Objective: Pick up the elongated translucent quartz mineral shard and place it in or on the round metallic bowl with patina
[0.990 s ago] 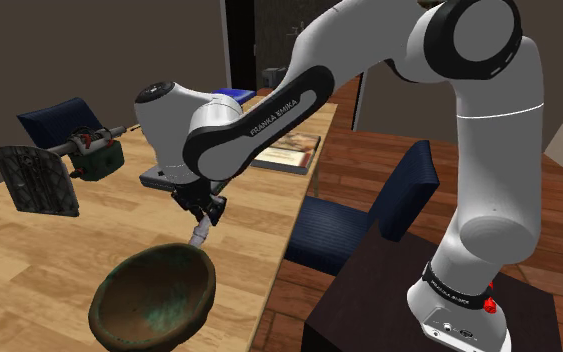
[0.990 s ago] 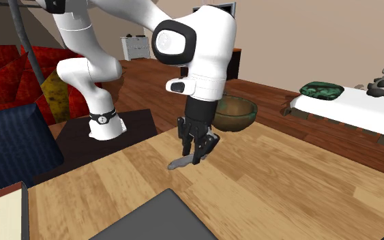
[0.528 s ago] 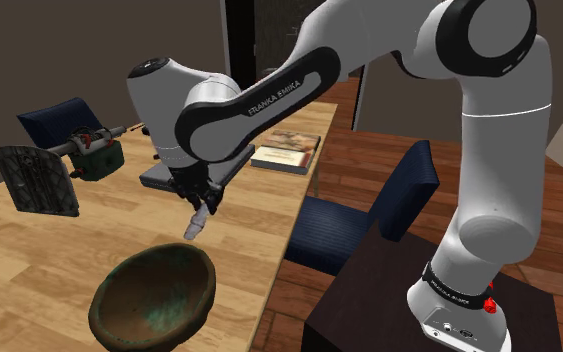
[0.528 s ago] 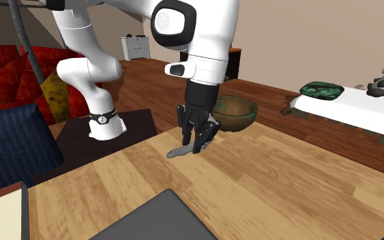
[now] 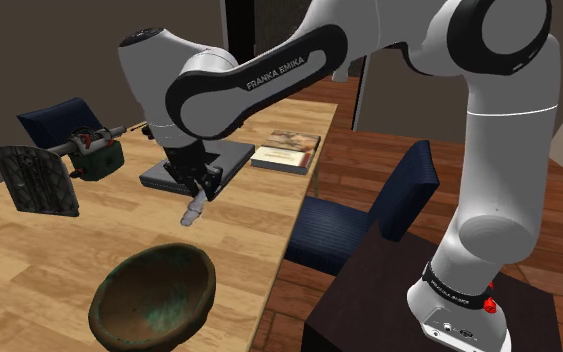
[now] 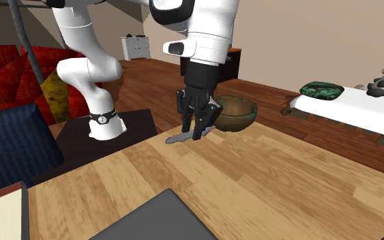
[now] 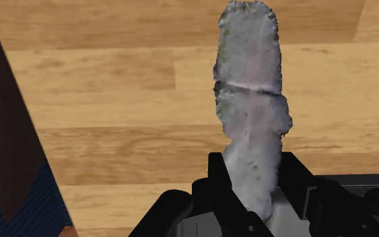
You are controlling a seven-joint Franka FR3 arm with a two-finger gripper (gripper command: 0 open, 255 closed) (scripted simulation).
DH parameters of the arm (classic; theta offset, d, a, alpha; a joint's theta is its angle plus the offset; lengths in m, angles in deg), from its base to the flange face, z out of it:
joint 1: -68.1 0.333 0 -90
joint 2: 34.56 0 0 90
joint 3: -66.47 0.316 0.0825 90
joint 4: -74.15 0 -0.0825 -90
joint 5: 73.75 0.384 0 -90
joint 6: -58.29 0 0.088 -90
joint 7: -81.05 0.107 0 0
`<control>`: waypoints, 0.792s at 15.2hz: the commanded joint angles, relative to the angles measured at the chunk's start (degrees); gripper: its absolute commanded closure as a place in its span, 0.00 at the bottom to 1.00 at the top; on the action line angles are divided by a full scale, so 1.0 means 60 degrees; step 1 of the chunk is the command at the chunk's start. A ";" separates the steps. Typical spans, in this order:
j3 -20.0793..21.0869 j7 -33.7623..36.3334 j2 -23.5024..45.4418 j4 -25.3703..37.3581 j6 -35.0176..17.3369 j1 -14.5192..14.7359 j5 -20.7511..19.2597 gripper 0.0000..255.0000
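In the shoulder view I am seeing the gripper [image 5: 201, 188] clamping the pale shard [image 5: 193, 208] above the table [image 5: 29, 240], with the bowl [image 5: 119, 275] lying toward that view's lower left. In the second exterior view the shard is pointing away from the bowl. In the wrist view its long axis is running straight out from the fingers [image 7: 216, 176].

Pale shard [image 5: 192, 208] in tool [image 5: 201, 191], seemingly above wooden table [image 5: 69, 240]

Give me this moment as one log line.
gripper: shut on shard | shard: hanging over table, apart from bowl | bowl: shard not yet inside
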 commanded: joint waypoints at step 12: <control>0.0122 -0.0442 -0.0334 0.1181 0.1385 0.0027 0.0333 1.00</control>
